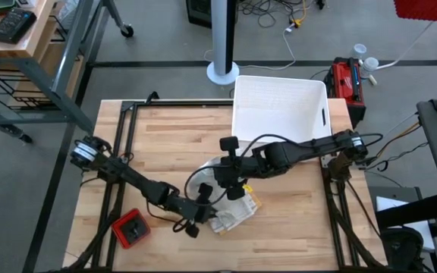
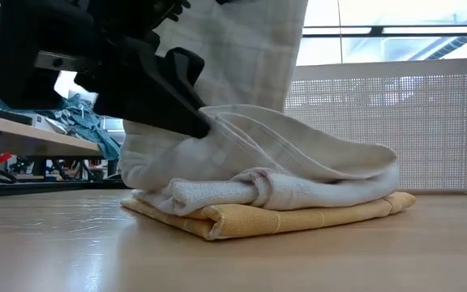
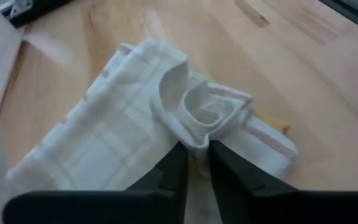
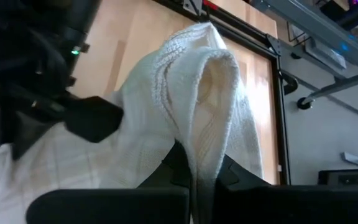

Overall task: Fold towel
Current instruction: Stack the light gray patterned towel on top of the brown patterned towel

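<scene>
A white towel [image 1: 209, 180] with faint check lines and a pink stripe lies bunched on a folded yellow cloth [image 2: 298, 216], near the middle of the table. One part of the towel rises steeply out of the low view [image 2: 250, 49]. My left gripper [image 3: 194, 149] reaches in from the table's left and is shut on the towel low down [image 2: 205, 122]. My right gripper [image 4: 194, 163] comes from the right, stands higher above the pile [image 1: 230, 186], and is shut on the raised part. The yellow cloth shows only as an edge [image 3: 279, 127] under the towel. My left gripper pinches a curled fold of the white towel [image 3: 197, 134] between its two fingers, slanting down from the table's left. The fold holds several layers. The towel's lower part [image 2: 242, 193] rests on the yellow cloth. My right gripper pinches a folded-over ridge of the white towel [image 4: 204, 134] between its two fingers and holds it above the pile. The cloth drapes over the fingertips and runs down to the heap [image 2: 314, 158].
A white perforated basket [image 1: 279, 106] stands at the table's far edge, right behind the towel [image 2: 396, 122]. A red and black object [image 1: 131, 230] sits near the near left corner. Black frame rails [image 1: 120, 144] run along the table's left side and another [image 1: 332, 197] along its right.
</scene>
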Controlling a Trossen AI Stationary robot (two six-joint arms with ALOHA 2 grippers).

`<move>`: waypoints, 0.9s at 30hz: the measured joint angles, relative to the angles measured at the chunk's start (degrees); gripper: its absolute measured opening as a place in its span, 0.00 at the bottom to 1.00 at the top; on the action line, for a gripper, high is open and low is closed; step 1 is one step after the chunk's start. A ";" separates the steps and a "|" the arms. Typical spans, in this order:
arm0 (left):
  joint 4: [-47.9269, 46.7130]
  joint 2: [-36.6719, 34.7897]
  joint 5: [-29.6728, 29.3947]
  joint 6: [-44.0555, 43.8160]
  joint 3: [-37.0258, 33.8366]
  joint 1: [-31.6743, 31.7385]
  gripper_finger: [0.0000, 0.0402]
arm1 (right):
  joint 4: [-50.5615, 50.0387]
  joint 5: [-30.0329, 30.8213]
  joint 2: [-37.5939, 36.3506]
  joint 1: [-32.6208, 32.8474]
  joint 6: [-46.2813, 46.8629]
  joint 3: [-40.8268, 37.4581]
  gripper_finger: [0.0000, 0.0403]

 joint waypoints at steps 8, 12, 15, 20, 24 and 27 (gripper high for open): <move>-6.20 -2.28 1.29 -5.15 0.00 -0.12 0.27 | -5.28 -0.24 0.00 2.32 1.05 -0.03 0.00; -8.20 -4.72 2.50 -6.86 0.00 -0.58 0.29 | -6.60 -1.60 0.00 4.09 2.18 -0.61 0.00; -10.17 -7.07 2.57 -6.88 0.00 -1.33 0.29 | -7.06 -2.69 -0.03 5.45 2.18 -0.99 0.00; -12.93 -11.58 2.44 -8.04 -0.10 -2.65 0.24 | -7.10 -6.20 -0.09 7.13 4.43 -2.72 0.00; -14.08 -14.69 -1.56 -8.20 -0.33 -3.83 0.20 | -5.70 -8.07 -0.09 8.38 5.86 -4.49 0.00; -15.80 -16.62 -7.64 -7.84 -0.35 -4.63 0.18 | -2.14 -12.01 0.52 8.83 6.60 -5.86 0.00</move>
